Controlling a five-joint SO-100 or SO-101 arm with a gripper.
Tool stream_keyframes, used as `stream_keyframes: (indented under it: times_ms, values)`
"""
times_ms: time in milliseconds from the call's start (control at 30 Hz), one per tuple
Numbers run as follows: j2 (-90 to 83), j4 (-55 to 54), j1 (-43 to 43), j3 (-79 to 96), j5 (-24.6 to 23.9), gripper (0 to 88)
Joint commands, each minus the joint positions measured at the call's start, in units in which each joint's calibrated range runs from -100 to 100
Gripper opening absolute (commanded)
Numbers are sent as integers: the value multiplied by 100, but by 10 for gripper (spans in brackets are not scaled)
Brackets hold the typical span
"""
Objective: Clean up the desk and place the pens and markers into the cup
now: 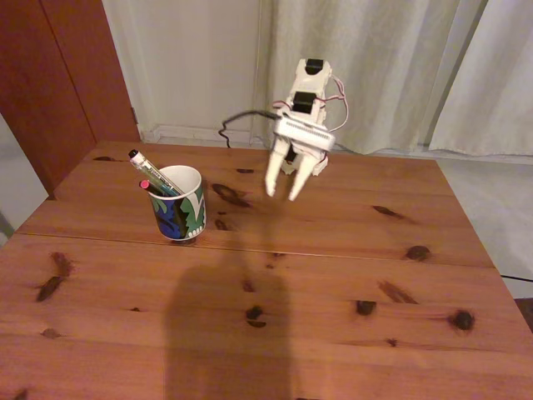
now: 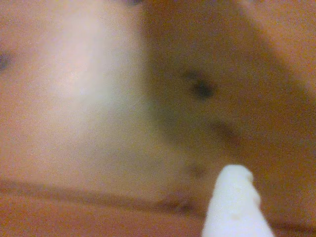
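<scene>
The leaf-patterned cup [image 1: 181,204] stands on the reddish-brown desk [image 1: 333,275] at the left of the fixed view. Leaning out of it to the left are a white marker with a black cap [image 1: 146,163] and a black pen with a pink end [image 1: 155,187]. My white gripper [image 1: 282,192] hangs above the desk to the right of the cup, apart from it, fingers pointing more forward than down and spread, nothing between them. In the blurred wrist view one white fingertip [image 2: 236,205] shows over bare wood with a dark knot.
Pale curtains [image 1: 375,67] hang behind the desk. A dark wooden panel [image 1: 58,75] stands at the back left. A black cable [image 1: 241,121] loops through the air to the left of the arm. A broad shadow lies on the near middle of the desk.
</scene>
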Motion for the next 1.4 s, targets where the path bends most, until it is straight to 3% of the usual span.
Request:
stream_keyframes:
  times_ms: [0, 233, 867, 1367]
  values:
    - [-643, 157, -242, 575, 55, 147]
    - [-1412, 1086, -371, 1053, 55, 147]
    - [-2513, 5637, -805, 1026, 55, 148]
    - [-2521, 5706, -797, 1026, 19, 150]
